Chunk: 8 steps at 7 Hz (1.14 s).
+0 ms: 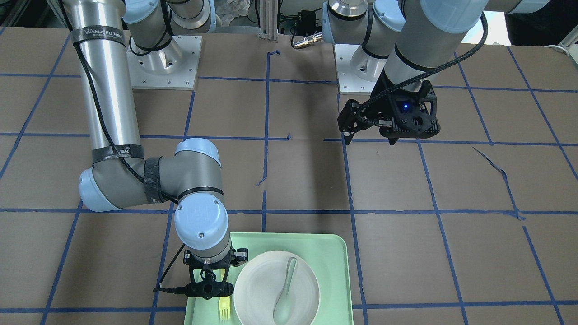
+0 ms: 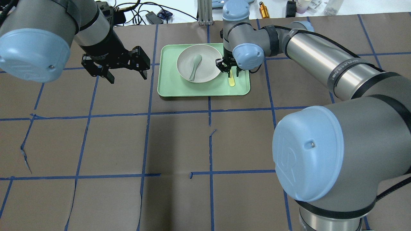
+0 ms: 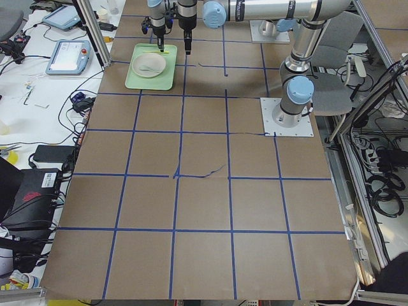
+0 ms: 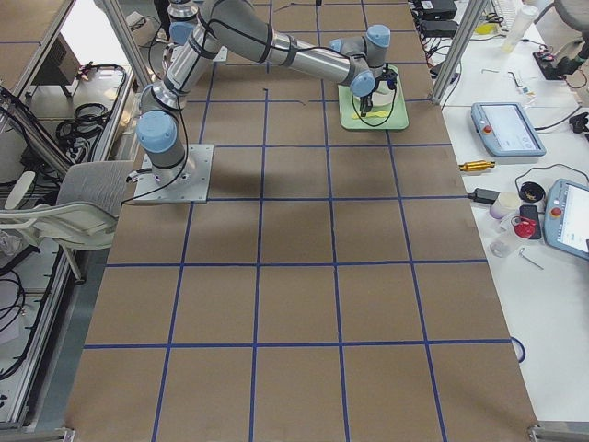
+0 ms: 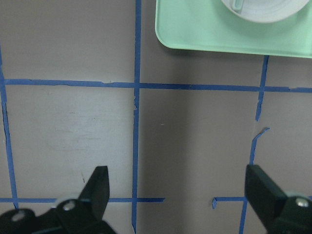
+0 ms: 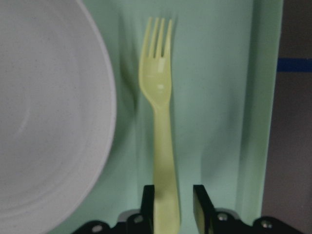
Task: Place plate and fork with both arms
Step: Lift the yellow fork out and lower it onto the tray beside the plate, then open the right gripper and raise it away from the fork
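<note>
The off-white plate (image 2: 207, 69) lies on the mint-green tray (image 2: 170, 86) with a pale grey-green spoon (image 2: 195, 65) in it. The yellow fork (image 6: 158, 87) lies flat on the tray beside the plate (image 6: 44, 122), and also shows in the overhead view (image 2: 231, 82). My right gripper (image 6: 174, 192) is down at the tray, its fingers opening around the end of the fork's handle. My left gripper (image 2: 128, 79) is open and empty, hovering above the table to the left of the tray.
The table is brown paper with a blue tape grid. The tray (image 1: 334, 271) sits at the far edge from the robot. Both arm bases (image 1: 165, 67) are bolted at the robot's side. Cables and small items (image 2: 263, 9) lie beyond the table.
</note>
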Each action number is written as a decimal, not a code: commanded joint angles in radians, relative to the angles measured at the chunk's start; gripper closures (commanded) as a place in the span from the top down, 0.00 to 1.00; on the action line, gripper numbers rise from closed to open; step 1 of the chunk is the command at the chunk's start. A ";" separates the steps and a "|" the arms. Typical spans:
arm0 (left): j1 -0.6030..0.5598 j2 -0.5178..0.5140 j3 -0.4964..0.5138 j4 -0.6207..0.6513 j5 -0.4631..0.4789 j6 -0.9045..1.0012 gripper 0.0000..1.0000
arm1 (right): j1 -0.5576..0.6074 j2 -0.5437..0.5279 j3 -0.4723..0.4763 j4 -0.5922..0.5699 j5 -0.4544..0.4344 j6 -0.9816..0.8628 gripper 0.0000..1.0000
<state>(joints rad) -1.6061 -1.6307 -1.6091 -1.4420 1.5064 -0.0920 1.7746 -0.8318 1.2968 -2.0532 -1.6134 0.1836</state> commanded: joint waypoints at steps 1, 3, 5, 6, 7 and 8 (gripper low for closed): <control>0.000 0.002 0.000 0.000 0.000 0.001 1.00 | -0.010 -0.015 0.006 -0.001 -0.003 -0.003 1.00; 0.000 0.000 0.000 0.000 0.000 0.001 1.00 | -0.044 -0.135 0.076 0.010 -0.051 -0.015 1.00; 0.000 0.002 0.000 -0.001 0.000 0.003 1.00 | -0.112 -0.370 0.168 0.197 0.010 -0.110 1.00; 0.000 0.002 0.000 -0.001 0.000 0.003 1.00 | -0.122 -0.473 0.173 0.350 0.013 -0.124 1.00; 0.000 0.003 -0.002 -0.003 0.002 0.003 1.00 | -0.127 -0.554 0.177 0.411 0.010 -0.122 1.00; 0.000 0.005 -0.002 -0.005 0.002 0.003 1.00 | -0.136 -0.613 0.176 0.463 0.012 -0.122 1.00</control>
<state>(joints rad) -1.6061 -1.6276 -1.6102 -1.4448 1.5073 -0.0890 1.6493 -1.3570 1.4702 -1.6720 -1.6037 0.0645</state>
